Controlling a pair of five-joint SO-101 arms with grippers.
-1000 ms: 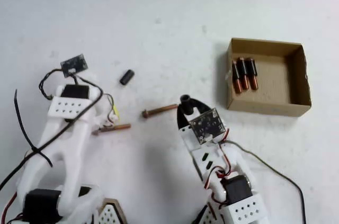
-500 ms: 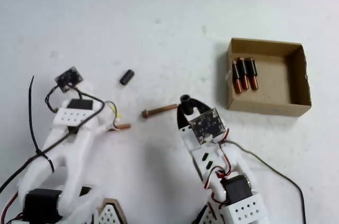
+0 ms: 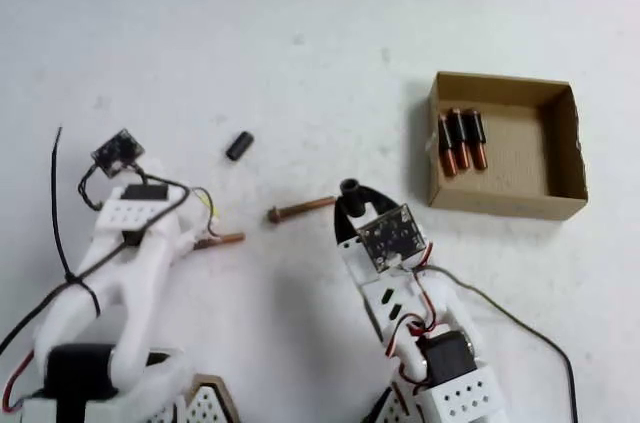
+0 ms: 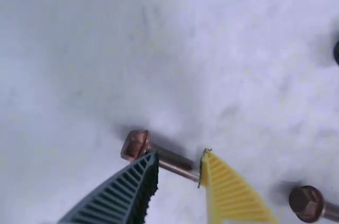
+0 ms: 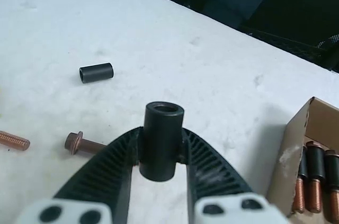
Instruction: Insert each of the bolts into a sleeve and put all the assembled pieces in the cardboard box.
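My right gripper [image 5: 161,142] is shut on a black sleeve [image 5: 163,140], held upright with its bore showing; from above it stands mid-table [image 3: 349,201]. A copper bolt [image 3: 300,209] lies just left of it, head [image 5: 74,142] away from that gripper. A second sleeve [image 3: 239,146] lies loose farther back. My left gripper [image 4: 177,161] is open, its grey and yellow tips straddling another bolt [image 4: 159,154] that lies on the table [image 3: 222,239]. The first bolt's head [image 4: 306,203] shows beside the yellow finger. The cardboard box [image 3: 560,158] holds three assembled pieces [image 3: 461,140].
The white table [image 3: 300,63] stretches bare behind the parts. Cables trail from both arms, one grey lead [image 3: 520,328] running off to the right near the front. The box stands at the right, its open top towards the camera.
The left arm's wrist has swung left and towards the near edge, with its gripper staying over the near bolt. The bolt has barely shifted. The right arm and its sleeve have not moved.
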